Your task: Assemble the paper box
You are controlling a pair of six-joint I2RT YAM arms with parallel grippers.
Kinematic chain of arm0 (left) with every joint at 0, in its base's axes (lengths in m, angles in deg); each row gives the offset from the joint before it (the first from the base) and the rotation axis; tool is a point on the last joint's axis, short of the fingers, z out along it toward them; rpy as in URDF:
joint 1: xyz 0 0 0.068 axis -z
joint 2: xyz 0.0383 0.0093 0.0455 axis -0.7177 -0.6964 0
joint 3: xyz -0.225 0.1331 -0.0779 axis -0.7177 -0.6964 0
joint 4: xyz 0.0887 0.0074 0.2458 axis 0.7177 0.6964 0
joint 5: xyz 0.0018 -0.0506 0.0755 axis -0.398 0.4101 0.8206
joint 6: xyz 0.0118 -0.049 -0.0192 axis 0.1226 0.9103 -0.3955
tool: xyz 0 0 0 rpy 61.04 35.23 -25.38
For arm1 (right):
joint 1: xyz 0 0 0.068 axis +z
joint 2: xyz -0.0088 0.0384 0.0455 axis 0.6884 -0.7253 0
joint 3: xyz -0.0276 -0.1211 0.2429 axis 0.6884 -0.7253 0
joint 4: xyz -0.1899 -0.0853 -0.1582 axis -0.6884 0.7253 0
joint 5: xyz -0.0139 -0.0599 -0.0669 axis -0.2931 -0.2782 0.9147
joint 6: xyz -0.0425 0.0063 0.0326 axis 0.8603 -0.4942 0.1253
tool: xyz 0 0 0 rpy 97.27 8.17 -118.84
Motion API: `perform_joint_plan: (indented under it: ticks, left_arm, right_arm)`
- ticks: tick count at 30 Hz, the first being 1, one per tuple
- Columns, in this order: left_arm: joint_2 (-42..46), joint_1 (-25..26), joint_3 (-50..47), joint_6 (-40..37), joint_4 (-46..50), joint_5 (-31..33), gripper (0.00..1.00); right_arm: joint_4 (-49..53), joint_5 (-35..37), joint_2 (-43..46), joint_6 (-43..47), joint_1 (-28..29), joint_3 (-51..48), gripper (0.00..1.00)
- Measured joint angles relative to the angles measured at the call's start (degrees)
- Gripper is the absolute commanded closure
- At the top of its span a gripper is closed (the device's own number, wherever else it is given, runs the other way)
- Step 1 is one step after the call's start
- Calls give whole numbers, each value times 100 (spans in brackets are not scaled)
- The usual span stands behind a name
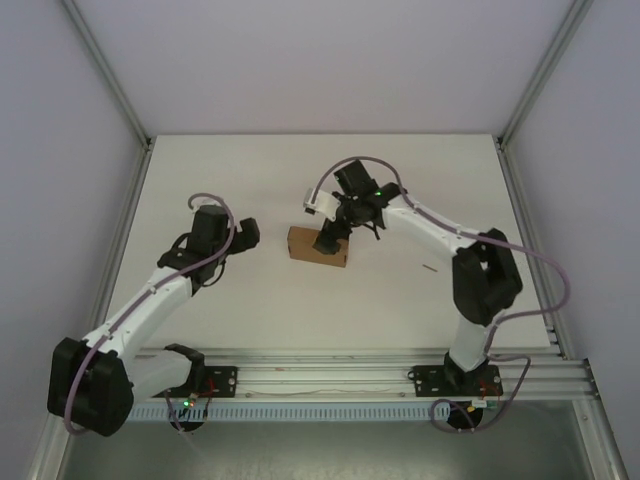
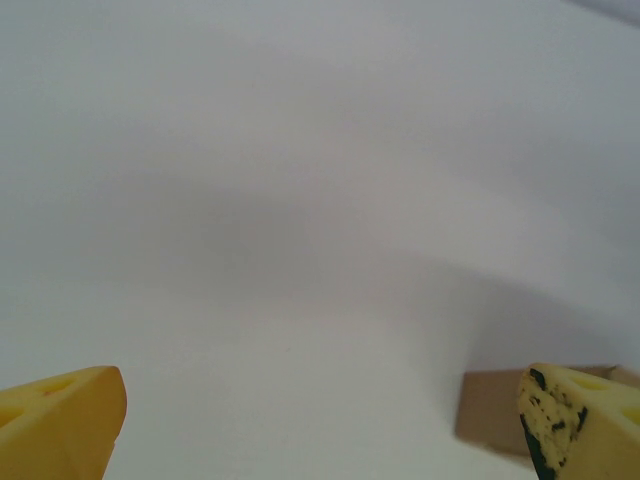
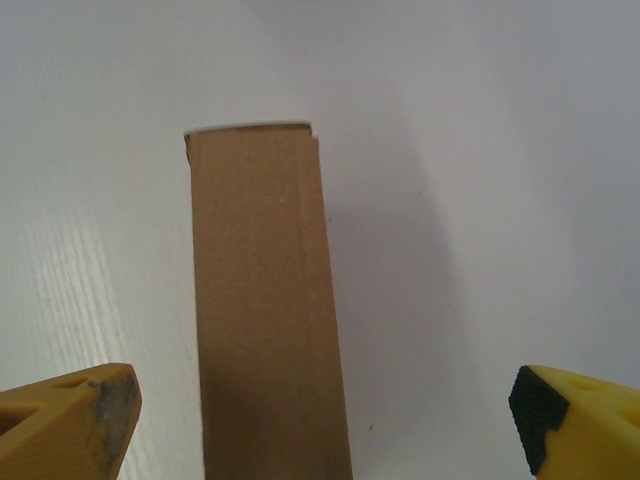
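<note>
Overhead, the paper box (image 1: 305,245) sits folded near the middle of the white table (image 1: 230,170), with the right gripper (image 1: 328,240) over its right end and the left gripper (image 1: 250,233) just off its left end, apart from it. From the left wrist, the left gripper's yellow fingers (image 2: 60,425) spread wide on nothing, the box (image 2: 490,410) beyond them. From the right wrist, the right gripper's fingers (image 3: 70,425) stand released, clear of the box (image 3: 265,300) on either side.
</note>
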State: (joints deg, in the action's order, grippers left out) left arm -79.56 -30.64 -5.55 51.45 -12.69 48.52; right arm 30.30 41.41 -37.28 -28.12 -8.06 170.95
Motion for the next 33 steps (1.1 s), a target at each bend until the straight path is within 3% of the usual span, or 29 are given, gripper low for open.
perform_joint_plan:
  ticks: [5, 13, 22, 25, 30, 33]
  left_arm:
    - [337, -2, -175, 74, 11, 151, 0]
    - [367, -28, -278, 166, 13, 293, 0]
    - [459, -28, -446, 208, 15, 439, 0]
    - [549, -28, -479, 212, 13, 444, 0]
    - [619, -28, -481, 210, 7, 439, 0]
    - [619, -28, -481, 208, 7, 437, 0]
  right_arm:
    - [503, 481, -590, 236, 168, 431, 13]
    - [732, 1290, -780, 299, 208, 621, 42]
    - [210, 2658, -675, 603, 376, 378, 47]
    - [-68, 3150, -584, 802, 527, 120, 45]
    - [-378, 3762, -446, 1117, 796, -529, 24]
    - [-341, 3969, -367, 1097, 949, -769, 6]
